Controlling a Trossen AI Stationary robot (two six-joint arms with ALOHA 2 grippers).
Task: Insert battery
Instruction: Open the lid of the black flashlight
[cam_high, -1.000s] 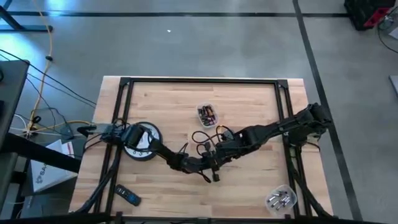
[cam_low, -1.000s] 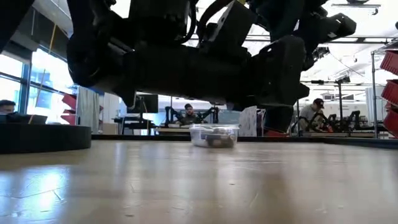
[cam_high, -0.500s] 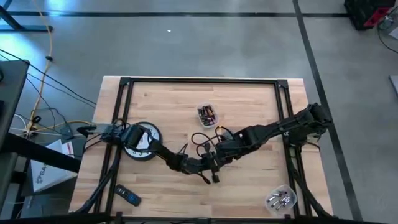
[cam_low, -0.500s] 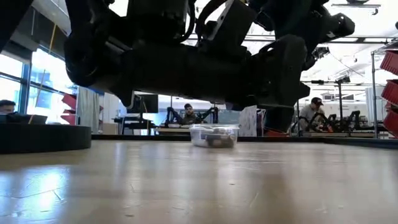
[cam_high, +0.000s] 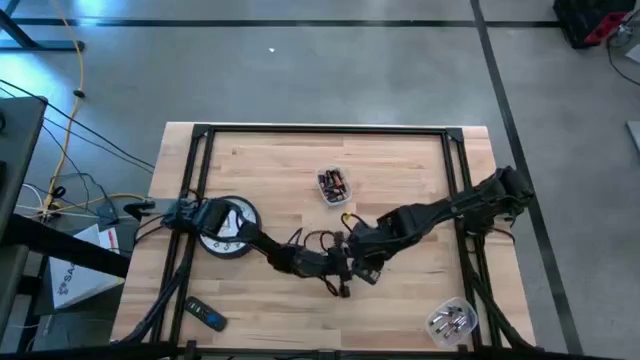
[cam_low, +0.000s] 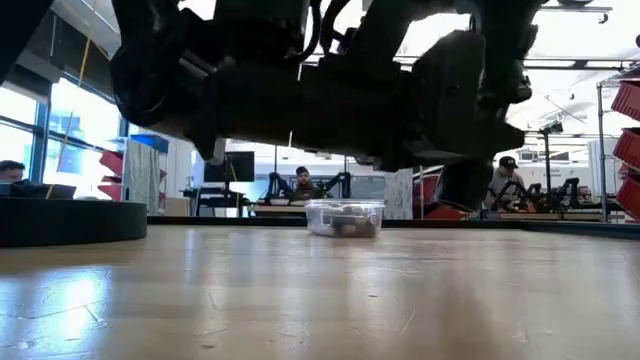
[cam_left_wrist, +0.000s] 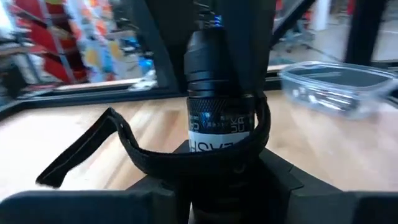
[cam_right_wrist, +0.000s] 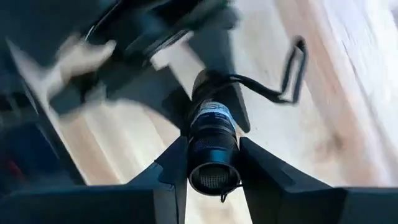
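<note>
1. Both grippers meet above the table's middle, on one black flashlight.
2. The left gripper is closed around the flashlight body – its wrist strap hangs loose.
3. The right gripper clamps the same flashlight, its lens end facing that wrist camera.
4. A clear tub of batteries sits on the far side of the grippers.

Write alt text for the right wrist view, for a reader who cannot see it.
A black flashlight sits clamped between the right tool's two dark fingers, its lens end facing the camera and a wrist strap trailing off over the wooden table. The left arm shows blurred beyond it.
</note>
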